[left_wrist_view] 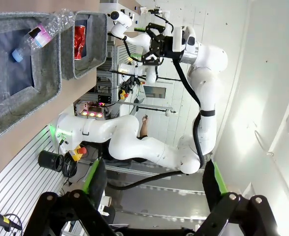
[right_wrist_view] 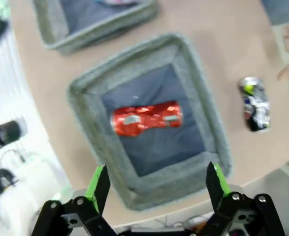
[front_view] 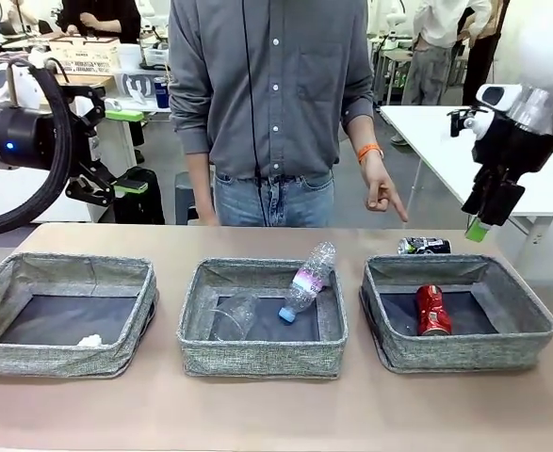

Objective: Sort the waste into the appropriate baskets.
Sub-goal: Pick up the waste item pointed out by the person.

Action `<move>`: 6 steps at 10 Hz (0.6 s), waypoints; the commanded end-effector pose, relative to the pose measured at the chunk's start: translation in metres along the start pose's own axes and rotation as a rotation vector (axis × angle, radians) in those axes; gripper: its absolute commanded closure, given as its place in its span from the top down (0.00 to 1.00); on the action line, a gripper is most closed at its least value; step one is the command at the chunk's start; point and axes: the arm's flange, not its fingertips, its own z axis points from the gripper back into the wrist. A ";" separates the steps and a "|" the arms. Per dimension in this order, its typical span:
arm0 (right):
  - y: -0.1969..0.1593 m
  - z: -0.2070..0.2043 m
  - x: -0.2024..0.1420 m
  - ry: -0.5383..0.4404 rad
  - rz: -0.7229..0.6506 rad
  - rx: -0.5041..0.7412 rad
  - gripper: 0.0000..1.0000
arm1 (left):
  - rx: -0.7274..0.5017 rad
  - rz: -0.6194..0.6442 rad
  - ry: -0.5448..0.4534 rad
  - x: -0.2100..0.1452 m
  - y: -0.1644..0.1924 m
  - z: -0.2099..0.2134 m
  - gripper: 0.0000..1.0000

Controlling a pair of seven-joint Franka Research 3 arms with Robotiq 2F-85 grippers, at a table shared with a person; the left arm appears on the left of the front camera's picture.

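Both claws apart, holding nothing: left claw (front_view: 116, 188), right claw (front_view: 483, 221) in the air to the right of the dark can (front_view: 424, 246) on table (front_view: 276, 405), behind right grey woven basket (front_view: 530, 334) w/ red can (front_view: 432, 310).

Can (front_view: 433, 310) lies in the right basket (front_view: 526, 325); another can (front_view: 424, 246) on the table behind it; bottle (front_view: 306, 281) perhaps leans in the middle basket (front_view: 257, 356).

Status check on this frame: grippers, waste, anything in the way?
Left gripper and right gripper open, empty. Dark can on table behind right basket, person's hand pointing above it.
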 end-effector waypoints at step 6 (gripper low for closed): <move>-0.104 -0.087 -0.005 -0.036 0.260 -0.049 1.00 | -0.019 0.002 0.001 -0.002 -0.003 -0.001 1.00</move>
